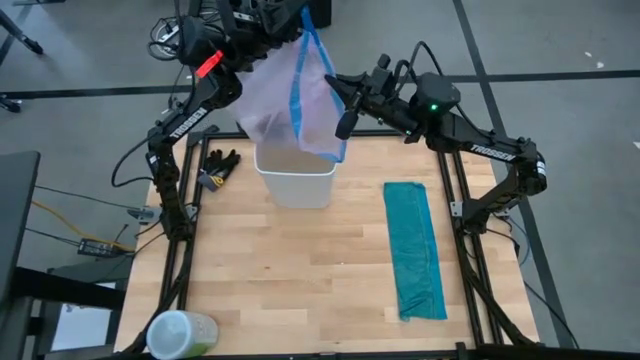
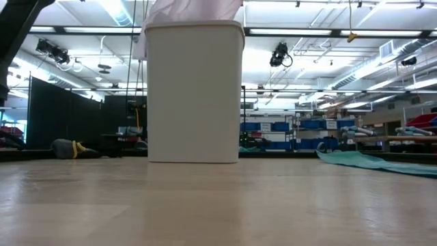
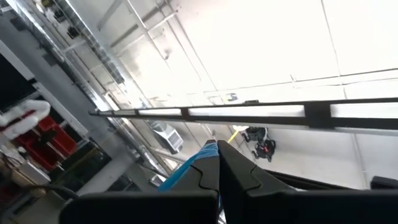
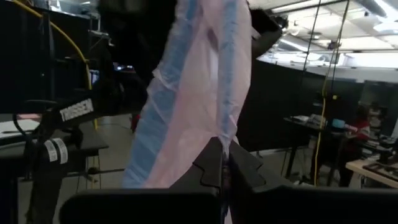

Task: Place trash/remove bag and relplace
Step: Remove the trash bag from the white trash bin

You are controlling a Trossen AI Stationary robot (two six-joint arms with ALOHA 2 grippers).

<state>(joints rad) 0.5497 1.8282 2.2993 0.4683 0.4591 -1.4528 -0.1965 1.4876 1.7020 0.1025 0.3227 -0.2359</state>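
- The left gripper (image 1: 292,28) is raised beyond the desk's far edge, its fingers (image 3: 239,174) pressed together on the blue band of the bag (image 1: 290,95).
- The right gripper (image 1: 340,100) is pinched shut on the bag's rim at its other side, fingers (image 4: 208,165) closed over pink film.
- The bag hangs stretched between both grippers, lifted above the white bin (image 1: 295,175), with its lower end just at the bin's mouth.
- The bin stands upright near the far edge of the desk (image 1: 300,270).
- A teal-green bag (image 1: 415,250) lies flat to the right, well apart from the bin.
- Black gloves (image 1: 218,166) lie left of the bin.
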